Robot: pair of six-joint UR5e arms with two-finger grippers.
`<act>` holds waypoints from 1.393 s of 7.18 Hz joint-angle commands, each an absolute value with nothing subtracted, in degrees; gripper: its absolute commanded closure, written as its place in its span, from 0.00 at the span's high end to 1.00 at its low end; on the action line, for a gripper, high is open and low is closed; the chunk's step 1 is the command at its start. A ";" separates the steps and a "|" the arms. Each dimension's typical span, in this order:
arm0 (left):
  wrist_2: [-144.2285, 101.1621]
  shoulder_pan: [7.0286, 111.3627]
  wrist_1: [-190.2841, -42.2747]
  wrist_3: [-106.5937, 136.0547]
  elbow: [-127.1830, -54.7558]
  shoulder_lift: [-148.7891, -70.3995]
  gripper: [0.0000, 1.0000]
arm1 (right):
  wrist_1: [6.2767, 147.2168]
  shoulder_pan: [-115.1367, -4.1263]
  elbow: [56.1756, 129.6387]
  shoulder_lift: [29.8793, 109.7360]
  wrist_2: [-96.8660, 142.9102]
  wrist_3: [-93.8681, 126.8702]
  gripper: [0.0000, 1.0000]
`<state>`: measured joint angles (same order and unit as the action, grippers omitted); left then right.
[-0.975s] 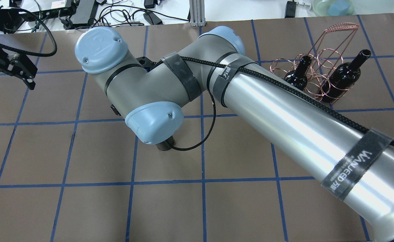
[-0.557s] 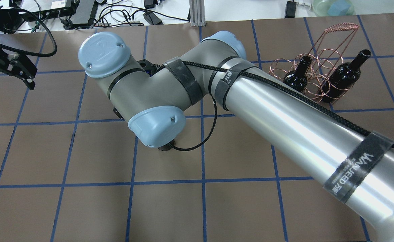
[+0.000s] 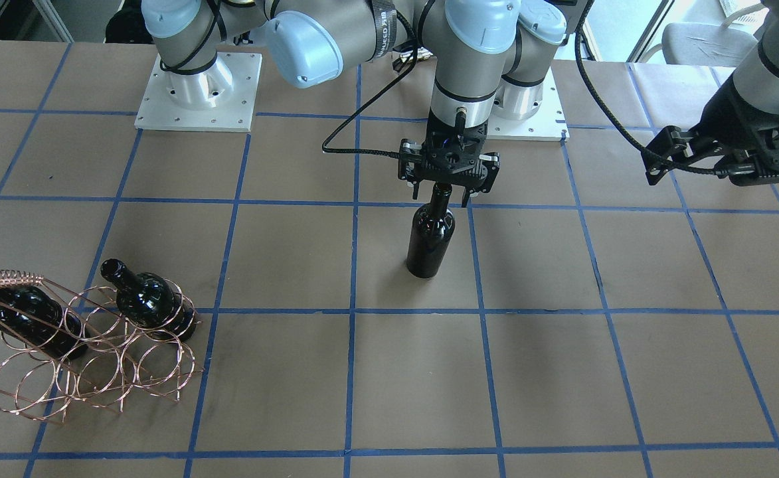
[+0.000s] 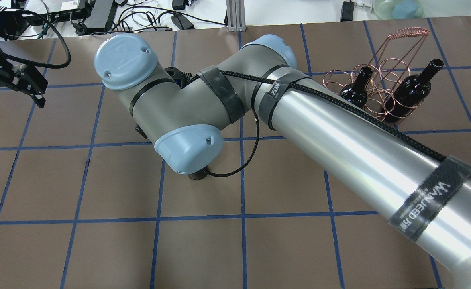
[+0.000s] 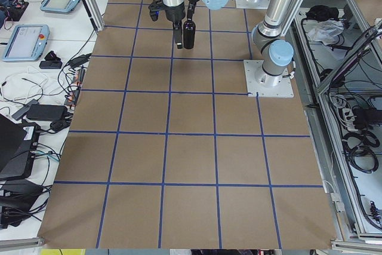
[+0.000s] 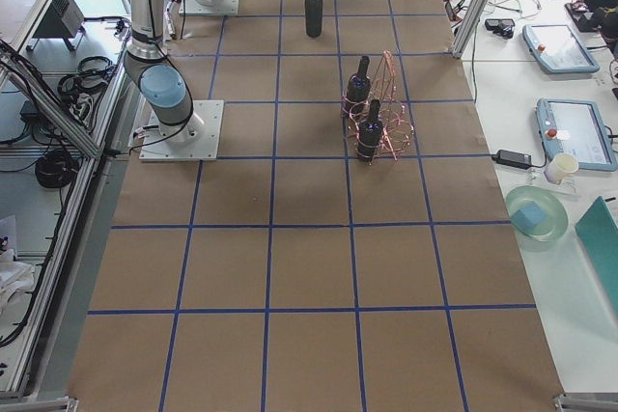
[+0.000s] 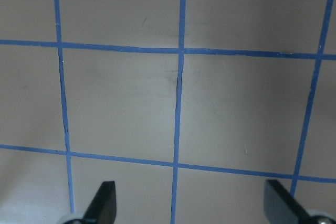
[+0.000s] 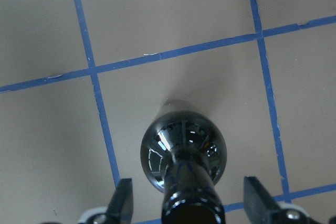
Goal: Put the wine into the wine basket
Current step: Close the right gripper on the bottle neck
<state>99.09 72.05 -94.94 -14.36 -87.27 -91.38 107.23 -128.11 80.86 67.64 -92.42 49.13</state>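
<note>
1 wine [image 3: 431, 239], overhead mostly behind right arm [image 4: 339, 140], stands within open right claw [image 3: 440, 196]; left claw [image 4: 13, 94] open.

Brown table [image 5: 191, 159] gridded in blue tape [image 5: 149, 132], white side benches [image 5: 36, 58] cluttered with cables [image 5: 24, 86].

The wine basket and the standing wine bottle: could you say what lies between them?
The exterior front-facing view shows only bare, blue-gridded table between the wine and the wine basket.

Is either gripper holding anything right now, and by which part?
Nothing is held. The right gripper is open around the neck of the standing wine bottle, not touching; the left gripper is open, empty.
</note>
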 commanded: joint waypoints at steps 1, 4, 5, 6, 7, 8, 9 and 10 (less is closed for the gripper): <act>98.00 71.99 -95.01 -14.33 -87.28 -91.32 1.00 | 107.40 -128.06 80.86 67.59 -92.37 48.78 0.69; 97.91 72.25 -95.27 -14.33 -87.19 -91.32 1.00 | 107.66 -128.06 80.86 67.41 -92.29 48.78 0.52; 97.82 72.25 -96.23 -14.33 -87.19 -91.32 1.00 | 107.67 -128.06 80.86 67.50 -92.29 48.78 0.43; 97.91 72.25 -96.24 -14.33 -87.19 -91.23 1.00 | 107.67 -128.06 80.86 67.41 -92.29 48.95 0.32; 97.82 72.25 -96.24 -14.33 -87.19 -91.23 1.00 | 107.93 -128.06 80.86 67.59 -92.29 49.04 0.24; 97.82 72.33 -96.24 -14.33 -87.10 -91.14 1.00 | 108.10 -128.06 80.95 67.59 -92.29 48.96 0.17; 97.74 72.33 -96.15 -14.33 -87.10 -91.23 1.00 | 108.28 -128.06 80.86 67.67 -92.20 49.65 0.06; 97.73 72.33 -96.24 -14.33 -87.10 -91.23 1.00 | 108.28 -127.71 80.86 68.11 -92.37 49.57 0.00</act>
<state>97.77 72.32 -96.20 -14.33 -87.12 -91.20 108.19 -127.96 80.88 67.74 -92.27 49.41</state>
